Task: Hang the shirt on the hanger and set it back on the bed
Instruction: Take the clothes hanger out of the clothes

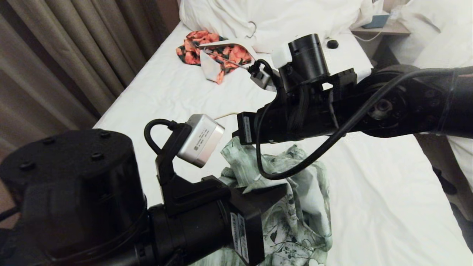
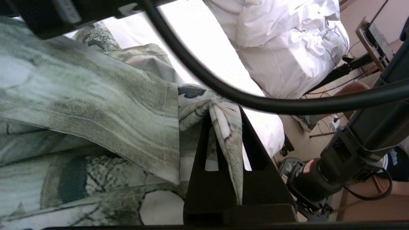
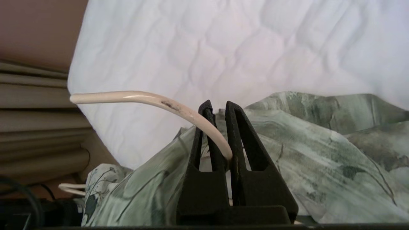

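The green-and-white shirt (image 1: 303, 207) lies bunched on the bed (image 1: 388, 192) in front of me. My left gripper (image 2: 224, 111) is shut on a pinched fold of the shirt (image 2: 96, 105), and the cloth runs down between its two black fingers. My right gripper (image 3: 218, 107) hovers just above the shirt (image 3: 319, 143) and is shut on the thin cream hanger (image 3: 127, 95), whose wire curves out from between the fingers. A short piece of the hanger (image 1: 225, 115) shows past the left wrist camera. The rest of it is hidden by cloth and arms.
An orange-and-black floral garment (image 1: 214, 51) on a thick white hanger (image 1: 229, 43) lies near the big pillow (image 1: 281, 18). A small black round object (image 1: 332, 44) sits beside it. Curtains (image 1: 55, 55) hang along the bed's left; a nightstand (image 1: 384, 27) and another bed (image 1: 436, 33) stand at the right.
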Tool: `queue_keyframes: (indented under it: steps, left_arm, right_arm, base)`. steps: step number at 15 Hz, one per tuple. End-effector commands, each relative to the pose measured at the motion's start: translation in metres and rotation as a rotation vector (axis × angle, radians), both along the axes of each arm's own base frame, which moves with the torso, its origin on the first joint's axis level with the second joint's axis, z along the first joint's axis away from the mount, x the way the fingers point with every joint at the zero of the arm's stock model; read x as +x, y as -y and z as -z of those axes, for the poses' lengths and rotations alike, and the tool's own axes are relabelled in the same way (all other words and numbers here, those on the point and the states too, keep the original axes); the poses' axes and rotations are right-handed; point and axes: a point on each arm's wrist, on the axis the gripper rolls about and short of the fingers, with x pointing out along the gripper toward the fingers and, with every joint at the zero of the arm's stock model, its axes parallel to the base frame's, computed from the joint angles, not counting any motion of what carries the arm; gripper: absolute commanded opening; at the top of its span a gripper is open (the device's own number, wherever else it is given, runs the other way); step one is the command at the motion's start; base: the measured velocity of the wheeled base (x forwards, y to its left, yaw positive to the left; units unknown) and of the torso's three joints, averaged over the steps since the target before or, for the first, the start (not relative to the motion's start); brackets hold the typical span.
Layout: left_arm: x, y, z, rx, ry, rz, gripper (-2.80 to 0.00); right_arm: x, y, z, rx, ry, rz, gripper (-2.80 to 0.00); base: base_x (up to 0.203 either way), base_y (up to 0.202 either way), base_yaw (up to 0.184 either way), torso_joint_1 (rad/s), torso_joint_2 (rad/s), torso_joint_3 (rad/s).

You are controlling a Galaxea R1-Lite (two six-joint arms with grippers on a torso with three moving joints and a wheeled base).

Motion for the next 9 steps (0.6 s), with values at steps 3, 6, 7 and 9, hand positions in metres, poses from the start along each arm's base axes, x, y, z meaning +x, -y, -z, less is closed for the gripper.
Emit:
queue_keyframes:
  steps: [3,6,7,9]
  left_arm:
    - [0.008,-0.005,-0.005,-0.019,0.011,-0.043,-2.80]
    - [0.020,-0.022,-0.020,-0.042,0.033,-0.110,-2.80]
    - [0.018,-0.028,-0.025,-0.041,0.032,-0.108,-2.80]
    - [0.011,-0.040,-0.037,-0.046,0.036,-0.093,-2.80]
  right_arm:
    - [-0.019,0.018,-0.022,0.010,0.010,0.002,-2.80]
    - [-0.030,0.031,-0.032,-0.027,0.028,0.069,-2.80]
    - [-0.032,0.034,-0.036,-0.025,0.041,0.081,-2.80]
    - [-0.037,0.039,-0.044,-0.014,0.064,0.083,-2.80]
  base:
    - [0.000,0.000,0.000,0.000,0.00,0.000]
    - [0.000,0.000,0.000,0.000,0.00,0.000]
    - [0.000,0.000,0.000,0.000,0.00,0.000]
    - [0.000,0.000,0.000,0.000,0.00,0.000]
